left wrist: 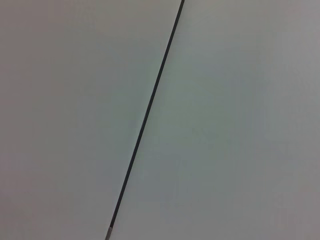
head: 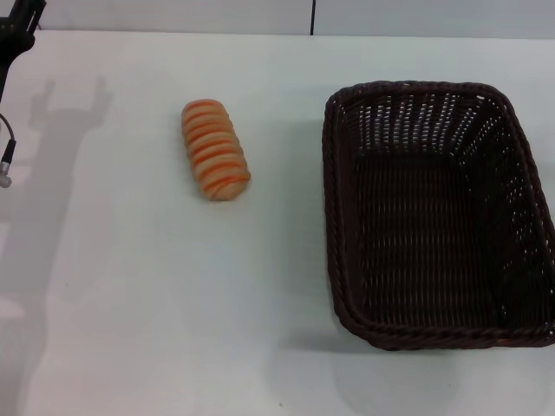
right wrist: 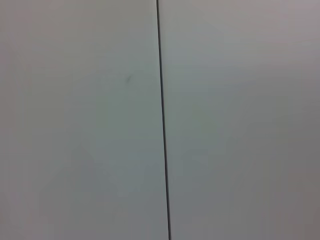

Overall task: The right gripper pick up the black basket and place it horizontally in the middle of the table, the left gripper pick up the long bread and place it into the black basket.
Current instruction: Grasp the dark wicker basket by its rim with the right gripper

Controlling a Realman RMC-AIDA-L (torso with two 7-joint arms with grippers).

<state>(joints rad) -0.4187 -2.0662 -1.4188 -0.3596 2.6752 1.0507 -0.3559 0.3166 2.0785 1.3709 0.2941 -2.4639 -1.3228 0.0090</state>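
Wicker, dark and open-woven: in the head view the basket (head: pixel 438 212) sits on the right side of the table (head: pixel 130 303), its long axis running away from you, its right rim at the frame's edge. It is empty. The bread (head: pixel 215 149) lies well apart to its left, nearer the far side, tilted slightly. At the far left corner you see only a dark piece of the left gripper (head: pixel 19 24), parked high and away from everything; whether its fingers are wide or narrow cannot be told. The right gripper is nowhere in this view.

Left wrist view: only a pale flat surface with a thin dark seam (left wrist: pixel 150 107), no task thing.

Right wrist view: the same, a pale surface and a seam (right wrist: pixel 162 125); that gripper's state cannot be judged either.

So the basket step looks unstarted. Bring the right arm down over a long rim, pinch the braided edge firmly, lift level, turn it crosswise, and set it centrally, clear of the bread.
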